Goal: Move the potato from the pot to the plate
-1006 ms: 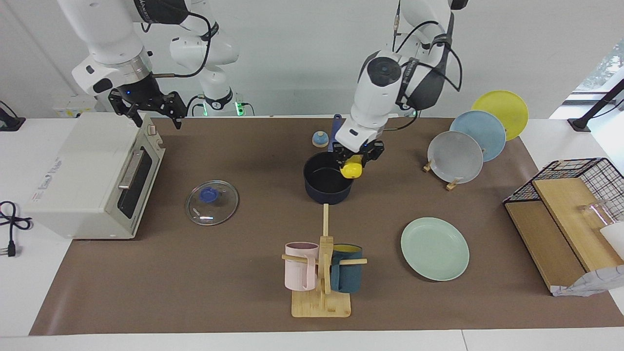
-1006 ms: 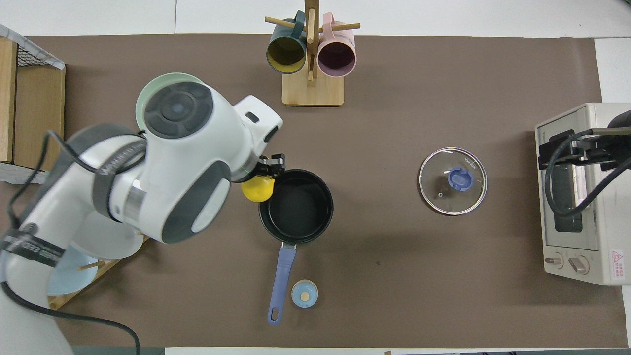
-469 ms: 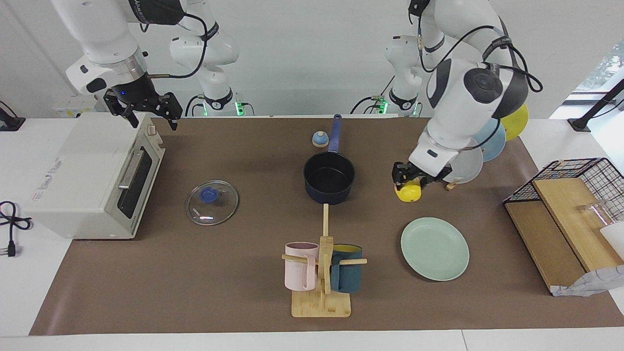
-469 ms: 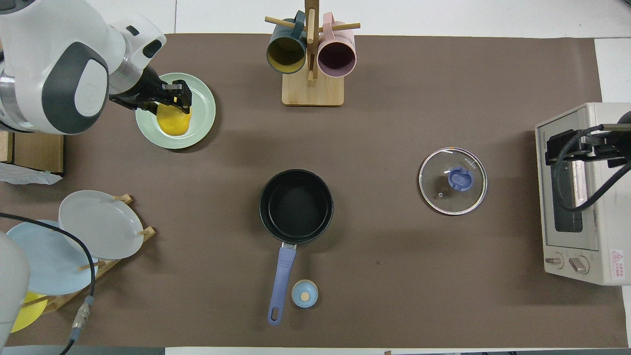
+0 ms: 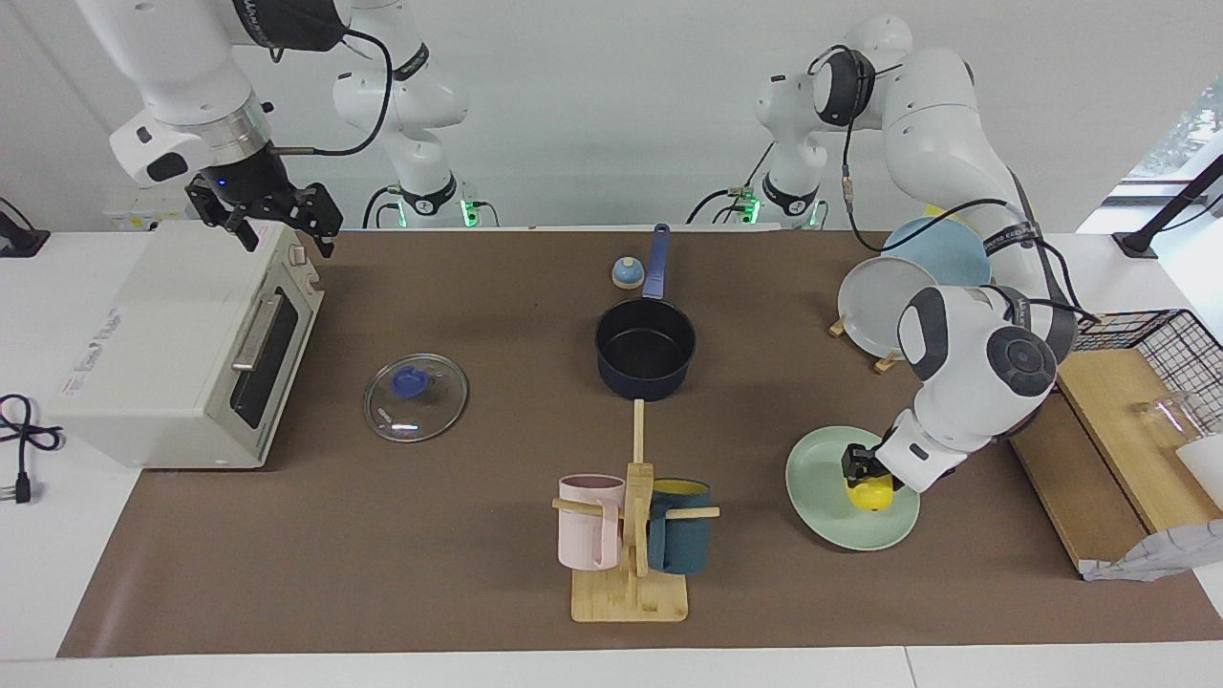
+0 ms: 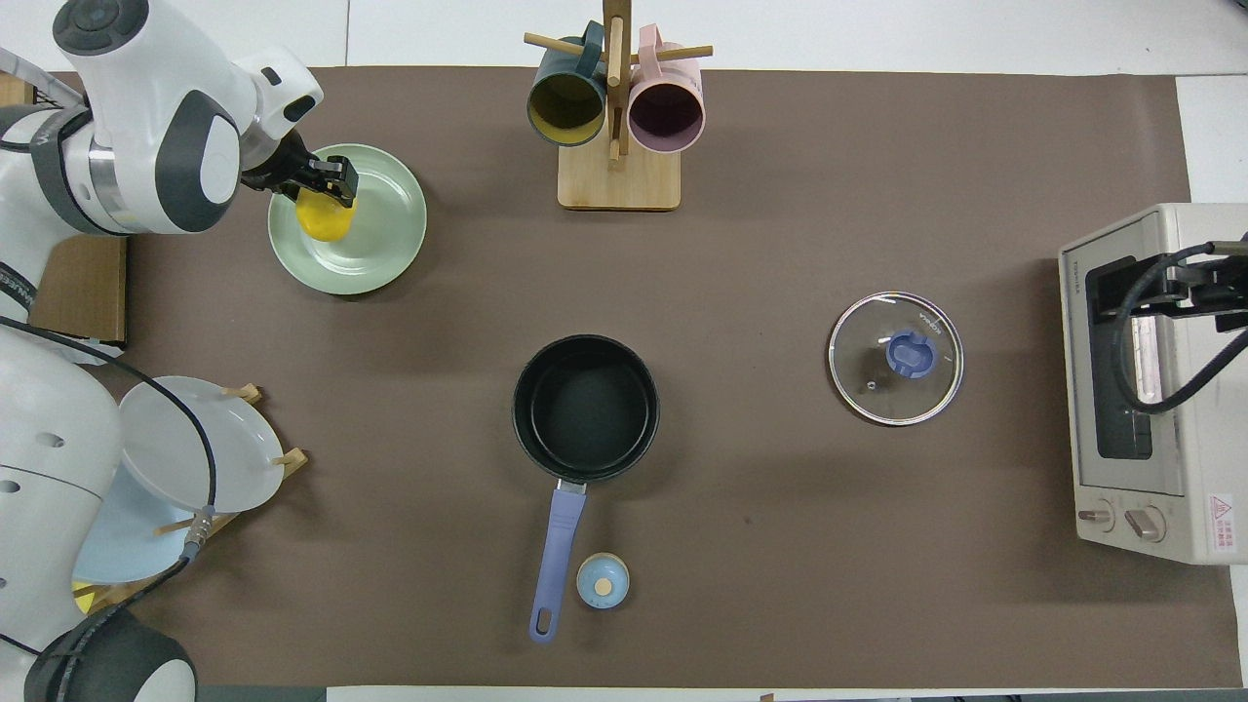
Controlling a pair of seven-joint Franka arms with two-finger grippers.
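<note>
Nearest the robots, a small blue bell (image 6: 603,581) sits on the brown table mat (image 6: 780,546) beside the long blue handle of the pot (image 6: 586,408). The pot is a dark navy saucepan standing upright at the middle of the mat with nothing inside it. Level with it toward the right arm's end lies a glass lid (image 6: 896,358) with a blue knob, and past that a white toaster oven (image 6: 1150,390). The right gripper (image 5: 272,212) waits in the air over the oven's top corner, its fingers spread apart and holding nothing. Toward the left arm's end, grey and light blue plates lean in a wooden plate rack (image 6: 185,458). Farther from the robots lies the pale green plate (image 6: 385,244), flat on the mat. The left gripper (image 5: 866,475) is down low over this plate, its fingers clenched on the yellow potato (image 5: 870,495), which is at the plate's surface; whether it touches cannot be told. Farthest out, a wooden mug stand (image 6: 617,146) carries a teal mug and a pink mug.
</note>
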